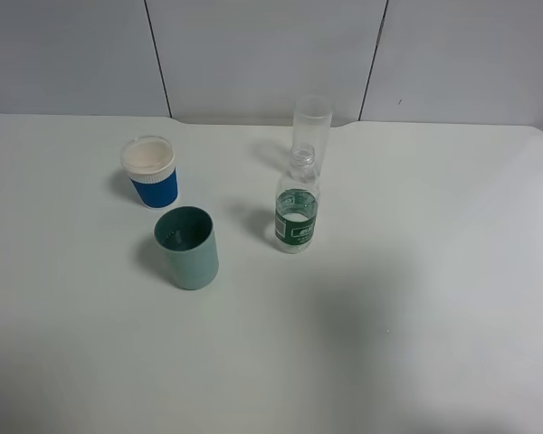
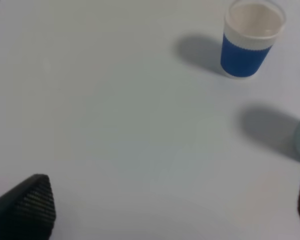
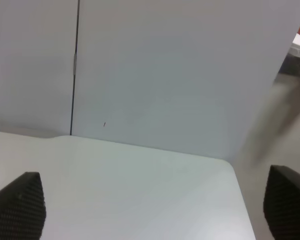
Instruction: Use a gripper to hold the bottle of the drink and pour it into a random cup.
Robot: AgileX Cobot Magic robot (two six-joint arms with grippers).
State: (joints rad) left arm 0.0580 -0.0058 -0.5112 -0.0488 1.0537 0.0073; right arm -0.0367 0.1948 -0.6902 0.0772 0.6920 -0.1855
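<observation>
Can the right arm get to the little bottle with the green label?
Probably yes. The bottle stands upright with bare table on its right side. The clear glass is behind it, and the teal cup is off to its left. The right end effector is open and holds nothing.

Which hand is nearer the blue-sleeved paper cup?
Left, by the wrist views. The left hand looks across bare table at the paper cup. The right hand faces the table's far corner and wall; no cup shows there.
</observation>
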